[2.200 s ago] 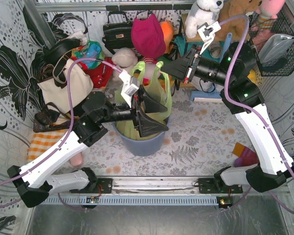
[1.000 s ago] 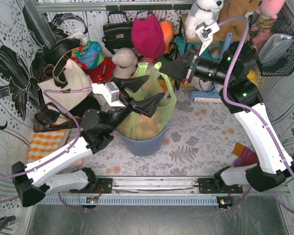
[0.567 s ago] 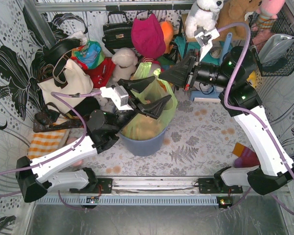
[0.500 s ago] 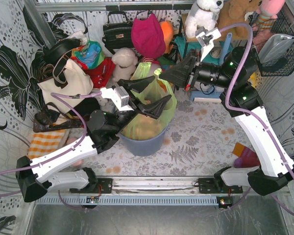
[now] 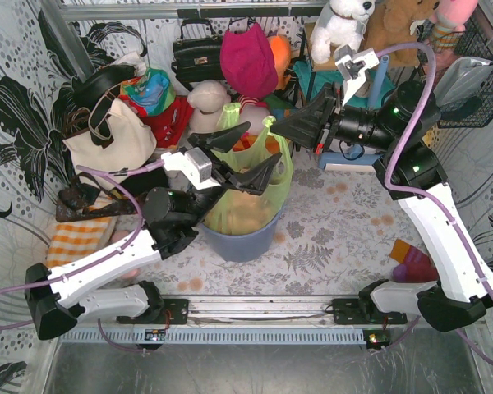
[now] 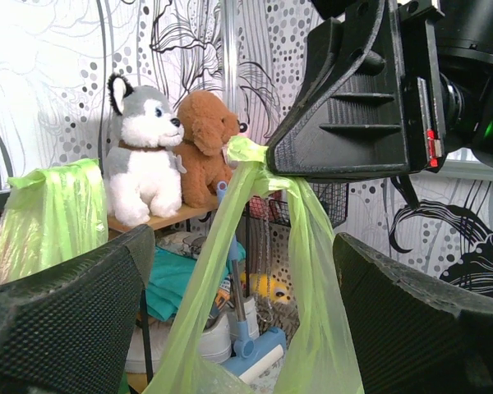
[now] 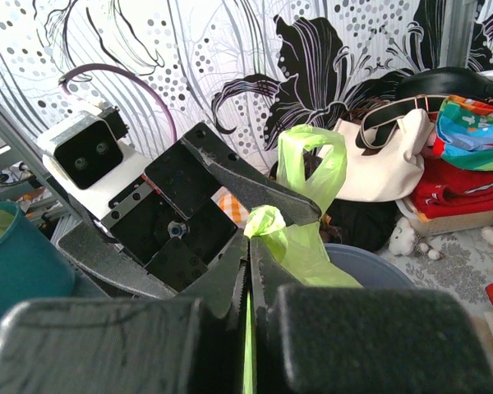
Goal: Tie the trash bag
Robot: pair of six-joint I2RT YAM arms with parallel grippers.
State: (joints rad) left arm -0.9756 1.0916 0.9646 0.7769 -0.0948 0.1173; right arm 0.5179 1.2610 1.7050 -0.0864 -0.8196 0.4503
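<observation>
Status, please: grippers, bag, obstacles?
Right gripper shut on trash bag handle. Left gripper open, straddling that handle. Second handle free. Bag in blue-grey bin. No obstacle seen.

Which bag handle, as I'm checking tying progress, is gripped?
The right handle, pinched at its top by the shut right gripper; the other handle stands free.

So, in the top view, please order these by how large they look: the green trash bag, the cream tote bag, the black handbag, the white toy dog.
Largest: trash bag and tote bag, about alike; the first is partly covered, so I do not rank them.
Then the black handbag.
Smallest: the white toy dog.
</observation>
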